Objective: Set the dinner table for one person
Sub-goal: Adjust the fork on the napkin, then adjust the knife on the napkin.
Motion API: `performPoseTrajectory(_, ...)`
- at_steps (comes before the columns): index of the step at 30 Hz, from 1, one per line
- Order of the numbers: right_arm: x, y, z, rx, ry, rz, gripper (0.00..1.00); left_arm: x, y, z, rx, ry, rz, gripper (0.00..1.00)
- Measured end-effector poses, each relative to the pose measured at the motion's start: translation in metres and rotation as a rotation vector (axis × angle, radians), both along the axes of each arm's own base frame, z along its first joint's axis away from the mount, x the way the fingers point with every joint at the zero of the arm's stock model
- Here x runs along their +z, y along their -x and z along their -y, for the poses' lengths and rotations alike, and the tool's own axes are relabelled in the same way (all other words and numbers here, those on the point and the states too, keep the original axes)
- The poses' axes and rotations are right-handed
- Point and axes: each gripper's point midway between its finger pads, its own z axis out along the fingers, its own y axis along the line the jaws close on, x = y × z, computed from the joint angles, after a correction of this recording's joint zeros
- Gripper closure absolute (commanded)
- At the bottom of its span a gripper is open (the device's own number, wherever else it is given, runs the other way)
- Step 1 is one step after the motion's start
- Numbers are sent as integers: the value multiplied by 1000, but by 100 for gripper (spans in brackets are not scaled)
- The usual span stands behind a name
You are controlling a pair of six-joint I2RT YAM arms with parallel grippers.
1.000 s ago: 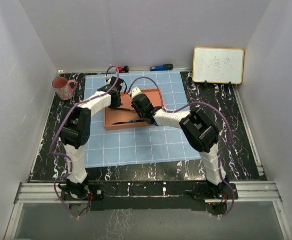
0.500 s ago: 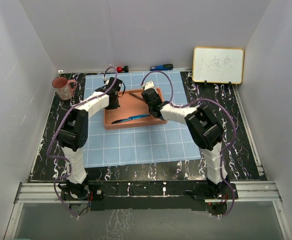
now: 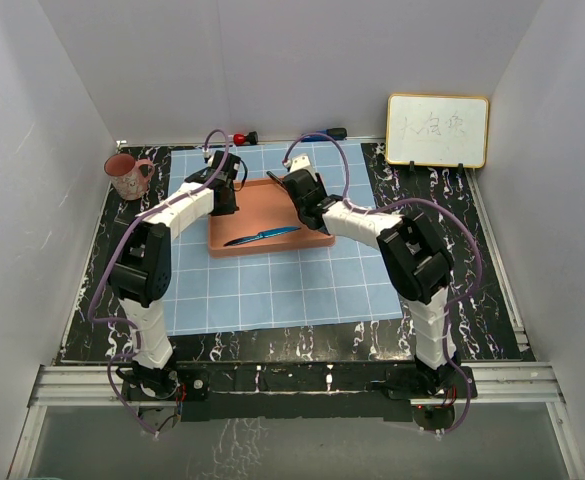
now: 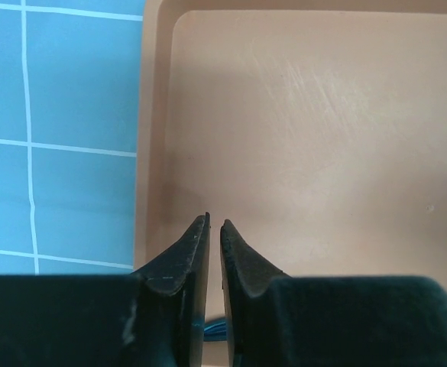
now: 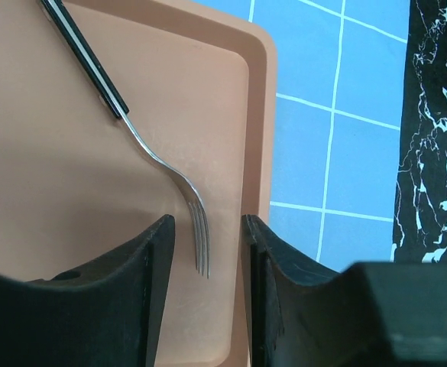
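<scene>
Dinner table [image 3: 497,310] looks hard, slick. Fork [image 5: 158,157] prob. thin, stiff, light; grab by handle. R gripper [image 5: 206,225] spread astride tines; L gripper [image 4: 215,225] barely parted, empty.

Closed in on three sides: back wall [image 3: 292,60] at 12 o'clock, left wall [image 3: 22,220] at 9 o'clock, right wall [image 3: 567,220] at 3 o'clock. All plain, matte and pale grey. Evenly and softly lit, with only faint shading in the corners. At 1 o'clock, a whiteboard [image 3: 438,130] with a yellowish frame, standing upright by the back wall; faint scribbles on it, not legible. At 6 o'clock, lowest in the overhead view, a dull grey-green strip [image 3: 292,450], too blurred to identify.
</scene>
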Motion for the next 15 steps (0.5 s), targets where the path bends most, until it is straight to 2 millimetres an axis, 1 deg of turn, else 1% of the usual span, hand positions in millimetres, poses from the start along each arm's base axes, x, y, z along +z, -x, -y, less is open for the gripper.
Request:
performPoseTrajectory(3,3,-1,-5,13,-11,-11,62,-1,1,3,-11,11,-5,89)
performPoseTrajectory(6,2,1,-15,61,-43,-38,62,-1,1,4,-17,19,-8,89)
performPoseTrajectory(12,-10,19,-39,194,-119,-143,60,-1,1,5,-20,22,-10,86)
performPoseTrajectory(14,-11,25,-46,236,-140,-169,60,-1,1,5,-21,24,-11,84)
performPoseTrajectory(15,-12,32,-56,298,-165,-201,59,-2,2,7,-27,29,-13,82)
